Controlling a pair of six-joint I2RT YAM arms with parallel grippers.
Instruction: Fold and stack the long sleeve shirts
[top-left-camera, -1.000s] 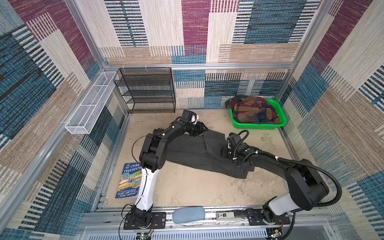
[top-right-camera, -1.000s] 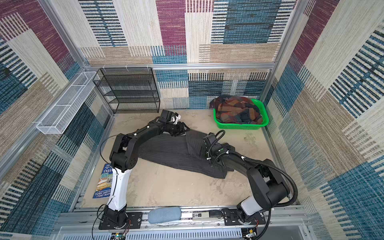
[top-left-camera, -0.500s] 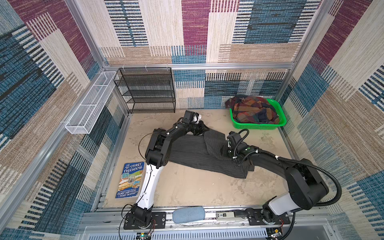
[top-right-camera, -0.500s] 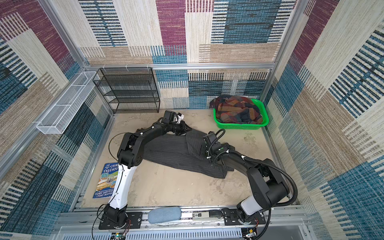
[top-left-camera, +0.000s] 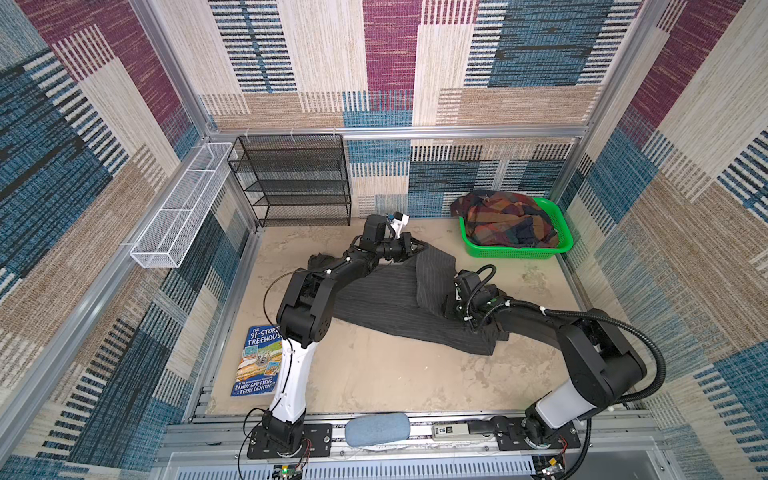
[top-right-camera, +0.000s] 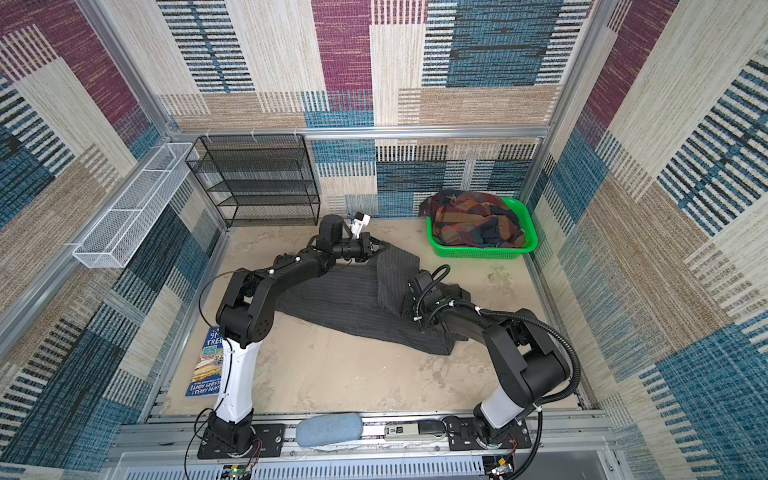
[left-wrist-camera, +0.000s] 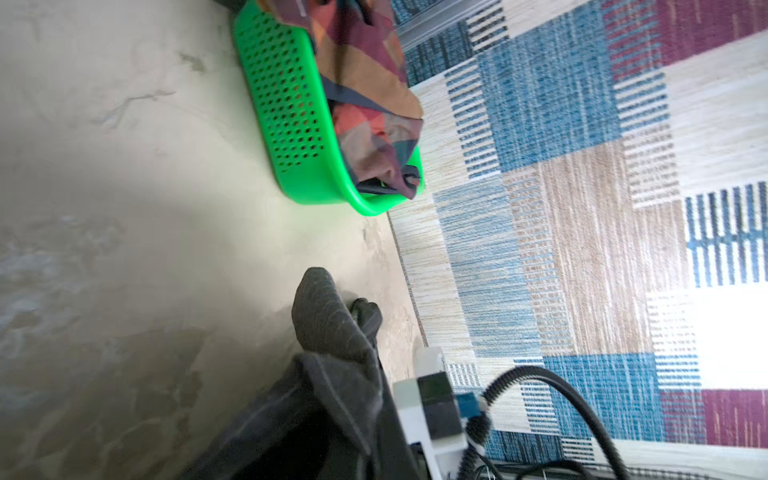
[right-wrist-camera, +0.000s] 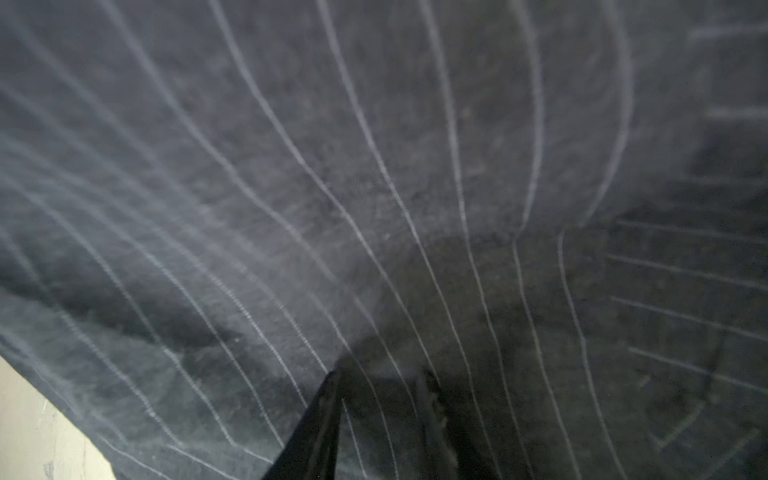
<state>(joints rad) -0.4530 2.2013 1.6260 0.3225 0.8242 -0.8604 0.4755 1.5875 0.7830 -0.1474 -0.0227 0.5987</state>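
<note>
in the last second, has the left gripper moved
Yes. The left gripper, shut on the grey pinstriped shirt, has shifted slightly rightward, toward the green basket.

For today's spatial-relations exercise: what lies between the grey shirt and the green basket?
Nothing: bare table separates shirt and basket, in both top views.
</note>
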